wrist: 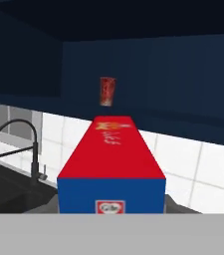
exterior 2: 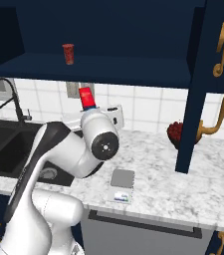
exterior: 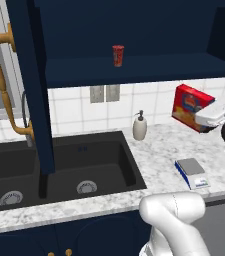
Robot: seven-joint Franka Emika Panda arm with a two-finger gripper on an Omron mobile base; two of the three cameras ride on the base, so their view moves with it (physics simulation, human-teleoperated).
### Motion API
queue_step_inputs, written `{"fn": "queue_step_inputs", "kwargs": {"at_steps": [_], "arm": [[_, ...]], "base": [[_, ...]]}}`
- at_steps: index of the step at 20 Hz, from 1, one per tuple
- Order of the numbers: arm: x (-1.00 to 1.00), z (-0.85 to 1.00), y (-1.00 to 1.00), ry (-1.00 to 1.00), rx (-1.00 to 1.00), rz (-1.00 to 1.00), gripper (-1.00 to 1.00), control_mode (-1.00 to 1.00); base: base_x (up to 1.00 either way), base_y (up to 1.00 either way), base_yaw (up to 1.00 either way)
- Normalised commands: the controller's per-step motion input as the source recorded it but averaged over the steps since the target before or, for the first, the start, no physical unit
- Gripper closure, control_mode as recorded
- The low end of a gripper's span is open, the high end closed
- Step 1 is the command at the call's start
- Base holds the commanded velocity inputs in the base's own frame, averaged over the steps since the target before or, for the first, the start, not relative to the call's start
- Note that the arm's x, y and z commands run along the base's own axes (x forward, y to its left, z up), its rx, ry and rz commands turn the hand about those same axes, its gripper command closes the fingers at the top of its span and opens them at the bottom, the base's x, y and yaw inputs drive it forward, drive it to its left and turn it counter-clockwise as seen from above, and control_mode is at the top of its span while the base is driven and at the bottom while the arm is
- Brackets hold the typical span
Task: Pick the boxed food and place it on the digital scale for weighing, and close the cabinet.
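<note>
At right of the left base view, mid-height: box [exterior: 190, 107], red with yellow picture, tilted, held in the air clear of the counter [exterior: 154, 150] and below the cabinet [exterior: 134, 70] shelf. Gripper [exterior: 207, 119] clamped on the box's lower right end, jaws closed tight on it. In the hand view, box [wrist: 111, 159] running straight away from the camera, blue end nearest.

At lower right of the left base view: scale [exterior: 191, 172], grey top bare, on the counter below the box and well apart from it. Same scale [exterior 2: 121, 184] low centre in the right base view.

On the shelf, upper centre: small red cup [exterior: 118, 55]. Cabinet doors [exterior 2: 210, 84] standing open.

Step in hand, by judgement: carry, box lifted and not yet placed. Next: lower over the scale, lay flat on the grey top, release; doors remain to shut.
</note>
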Motion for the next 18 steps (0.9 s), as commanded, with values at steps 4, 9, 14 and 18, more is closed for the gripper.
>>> {"fn": "queue_step_inputs", "kwargs": {"at_steps": [4,9,14,18], "arm": [[0.0,-0.56,-0.39,0.04,0.0,0.02,1.0,-1.0],[0.03,-0.55,-0.45,0.04,0.0,0.06,1.0,-1.0],[0.19,-0.57,-0.36,0.05,0.0,0.1,1.0,-1.0],[0.18,-0.49,-0.39,0.09,0.0,0.12,1.0,-1.0]], "base": [[0.0,0.0,0.0],[0.0,0.0,0.0],[0.0,0.0,0.0],[0.0,0.0,0.0]]}}
